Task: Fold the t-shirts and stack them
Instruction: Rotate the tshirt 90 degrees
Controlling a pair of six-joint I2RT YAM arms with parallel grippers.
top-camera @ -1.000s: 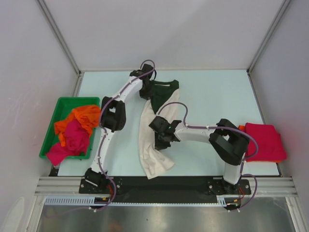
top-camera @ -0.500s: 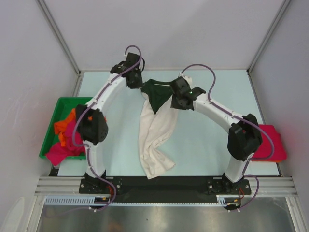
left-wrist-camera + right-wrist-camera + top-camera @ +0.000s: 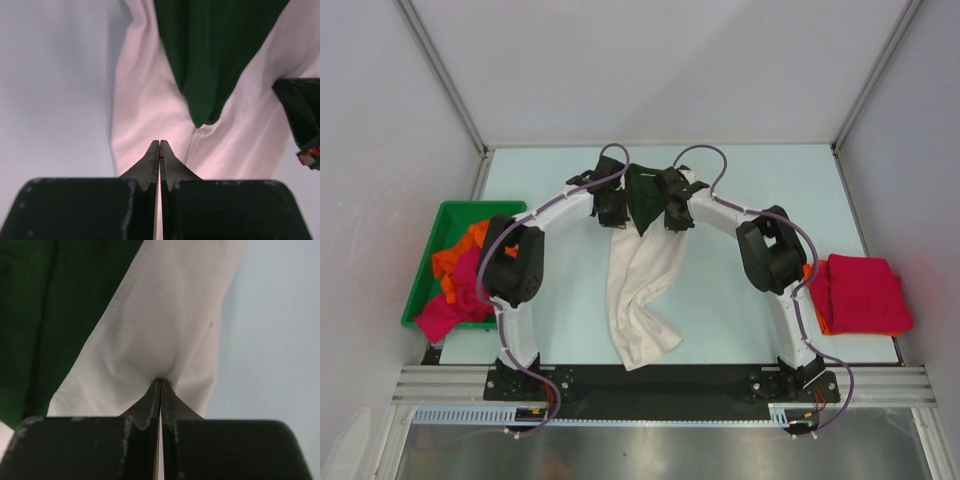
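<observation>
A cream t-shirt [image 3: 642, 290] with dark green sleeves [image 3: 645, 195] lies lengthwise mid-table, rumpled and twisted at its near end. My left gripper [image 3: 613, 213] is shut, its tips [image 3: 159, 142] pinching the cream cloth [image 3: 145, 100] beside a green sleeve [image 3: 210, 60] and holding it a little above the table. My right gripper [image 3: 672, 217] is shut on the cream cloth [image 3: 165, 330], which puckers at its tips [image 3: 161, 381]. An orange t-shirt [image 3: 485, 240] and a magenta one [image 3: 470, 290] lie crumpled in the bin. A folded crimson t-shirt [image 3: 860, 290] sits at the right edge, with orange cloth [image 3: 817, 268] under it.
The green plastic bin [image 3: 420, 272] stands at the table's left edge. Both arms arch over the table's back half, with the cream shirt between them. The right gripper's black body [image 3: 300, 120] shows at the right of the left wrist view.
The right gripper moved back onto the cream shirt's upper part; the left came slightly nearer. The right arm's elbow swung left, uncovering the crimson stack. Both jaws are now shut.
</observation>
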